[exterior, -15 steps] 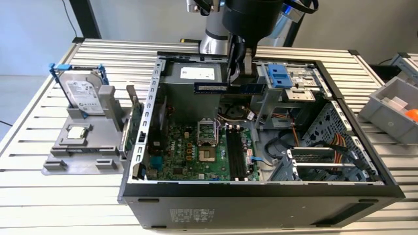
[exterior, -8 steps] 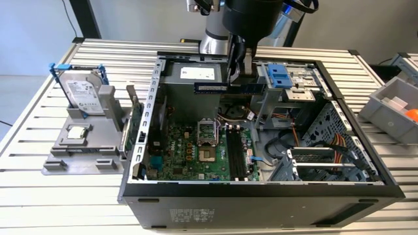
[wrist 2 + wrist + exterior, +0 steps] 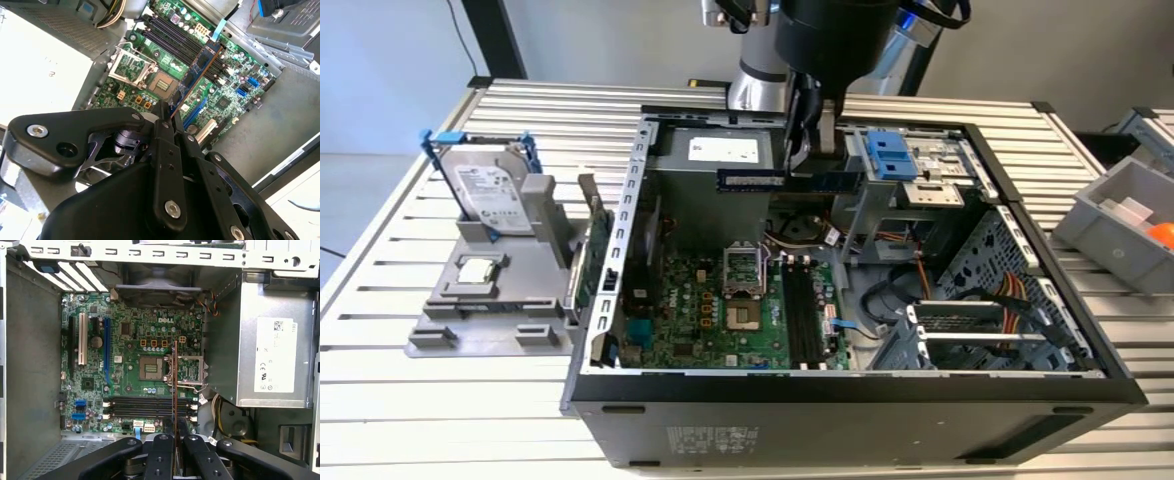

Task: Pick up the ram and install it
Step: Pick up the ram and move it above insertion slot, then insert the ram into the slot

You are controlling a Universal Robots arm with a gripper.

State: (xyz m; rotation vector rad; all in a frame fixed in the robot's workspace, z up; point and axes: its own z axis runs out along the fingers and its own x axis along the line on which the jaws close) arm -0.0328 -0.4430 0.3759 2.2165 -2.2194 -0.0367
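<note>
The ram [image 3: 774, 180], a long blue stick with black chips, hangs level above the rear of the open computer case [image 3: 854, 385]. My gripper [image 3: 803, 172] is shut on it near its middle. In the second wrist view the ram [image 3: 201, 66] juts out from the gripper [image 3: 167, 117] over the motherboard. In the first wrist view the ram [image 3: 175, 375] appears edge-on as a thin line between the fingers [image 3: 160, 450], crossing above the empty memory slots [image 3: 145, 407]. Those black slots [image 3: 807, 310] lie on the green motherboard [image 3: 694, 320], well below the stick.
The processor socket [image 3: 740, 275] stands open beside the slots. A silver power supply [image 3: 270, 360] fills one end of the case. At the exterior view's left, a grey fixture [image 3: 487, 310] holds a hard drive [image 3: 494, 195], a square processor chip [image 3: 478, 268] and a green card [image 3: 596, 250] on edge. Grey bins [image 3: 1121, 225] stand at the right.
</note>
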